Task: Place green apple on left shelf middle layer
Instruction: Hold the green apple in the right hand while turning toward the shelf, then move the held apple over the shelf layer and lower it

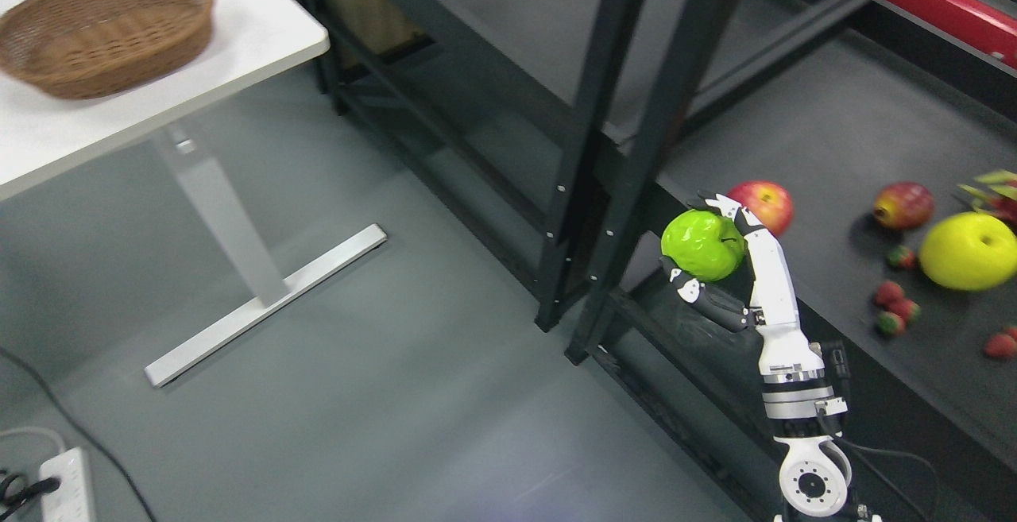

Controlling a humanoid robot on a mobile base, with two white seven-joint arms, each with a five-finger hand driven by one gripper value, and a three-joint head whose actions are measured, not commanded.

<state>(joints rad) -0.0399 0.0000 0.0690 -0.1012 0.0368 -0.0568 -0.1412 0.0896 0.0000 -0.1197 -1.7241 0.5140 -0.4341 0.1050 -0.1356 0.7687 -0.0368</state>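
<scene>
Step in hand, as judged: carrying the green apple (703, 245) from the right-hand shelf toward the left shelf (508, 101), whose middle layer is the target. To do this well, the grasp should be kept firm and the wrist level while the arm swings left past the two black uprights (628, 148) that stand between the shelves; the apple should clear them with margin, then be lowered onto the dark board before any finger releases. Which board counts as the middle layer cannot be settled from this view.

Right hand (719, 256): closed around the green apple, fingers (727, 206) curled over its top and the thumb beneath. The apple is held off the shelf surface, just beside the uprights.

Left hand: not visible.

Remaining on the right shelf: a red apple (767, 203) just behind the hand, a second red apple (903, 204), a yellow apple (968, 250) and scattered strawberries (896, 303). A wicker basket (107, 29) sits on the white tabletop (262, 29), well apart.
</scene>
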